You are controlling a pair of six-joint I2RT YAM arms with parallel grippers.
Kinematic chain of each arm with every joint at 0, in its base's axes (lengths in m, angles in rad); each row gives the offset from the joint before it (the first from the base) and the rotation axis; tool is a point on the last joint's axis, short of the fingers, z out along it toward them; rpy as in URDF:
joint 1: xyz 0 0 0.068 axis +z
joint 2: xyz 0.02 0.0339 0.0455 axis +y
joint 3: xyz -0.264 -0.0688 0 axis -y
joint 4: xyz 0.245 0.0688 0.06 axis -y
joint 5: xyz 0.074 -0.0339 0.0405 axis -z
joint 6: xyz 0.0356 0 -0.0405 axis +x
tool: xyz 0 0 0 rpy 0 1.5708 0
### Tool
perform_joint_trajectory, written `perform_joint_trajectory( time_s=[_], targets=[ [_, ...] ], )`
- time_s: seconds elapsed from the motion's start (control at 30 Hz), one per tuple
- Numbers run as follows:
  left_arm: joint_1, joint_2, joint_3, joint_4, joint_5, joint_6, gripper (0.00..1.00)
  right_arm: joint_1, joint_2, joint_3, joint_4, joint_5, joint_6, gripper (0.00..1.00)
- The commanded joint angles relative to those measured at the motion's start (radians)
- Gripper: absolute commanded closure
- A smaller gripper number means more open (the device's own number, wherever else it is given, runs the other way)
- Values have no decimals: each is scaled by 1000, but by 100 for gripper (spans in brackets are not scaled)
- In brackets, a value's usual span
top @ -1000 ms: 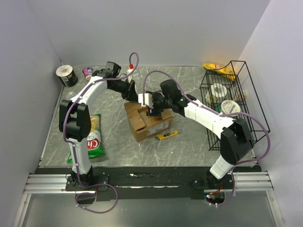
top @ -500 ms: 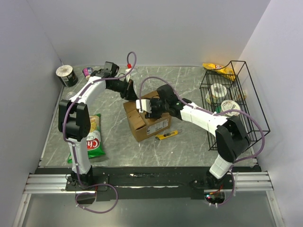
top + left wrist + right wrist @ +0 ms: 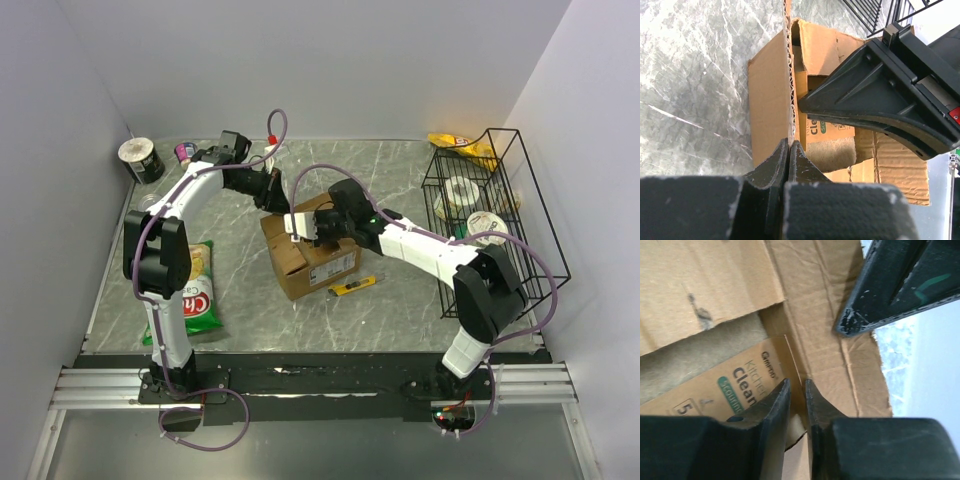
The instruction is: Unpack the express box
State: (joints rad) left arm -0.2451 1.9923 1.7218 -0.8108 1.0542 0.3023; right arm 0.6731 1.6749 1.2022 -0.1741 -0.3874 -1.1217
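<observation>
— Anything new up front?
— Sinks the right pincer (image 3: 796,385) into the express box (image 3: 330,265), mid bench (image 3: 400,310), and narrows it from wide to a slit over the scouring-pad pack (image 3: 715,390) edge; cannot tell if gripping. Suggests lifting contents next.
— Farther back?
— Keeps the left pincer (image 3: 789,145) clamped on the flap (image 3: 770,100), unmoved.

L gripper (image 3: 788,146) shut, R gripper (image 3: 797,386) w/ narrow gap.
</observation>
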Motion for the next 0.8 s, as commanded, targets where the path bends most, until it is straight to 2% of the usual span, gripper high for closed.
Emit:
perform_joint_trajectory(
  time_s=[0.0,0.2,0.23,0.3,0.77],
  targets=[
    [1,-52,5,18,78,24,99,20,48,3,-19,35,-61,78],
    [-3,-53,2,7,86,35,99,20,55,-10,-25,64,-128,78],
    [-3,-53,2,9,86,34,99,22,57,-9,-53,62,-136,88],
    [-5,-53,1,10,81,34,99,22,49,-7,-76,48,-138,100],
    [-16,-33,15,12,47,40,99,23,-150,3,-222,-38,-24,100]
  ],
)
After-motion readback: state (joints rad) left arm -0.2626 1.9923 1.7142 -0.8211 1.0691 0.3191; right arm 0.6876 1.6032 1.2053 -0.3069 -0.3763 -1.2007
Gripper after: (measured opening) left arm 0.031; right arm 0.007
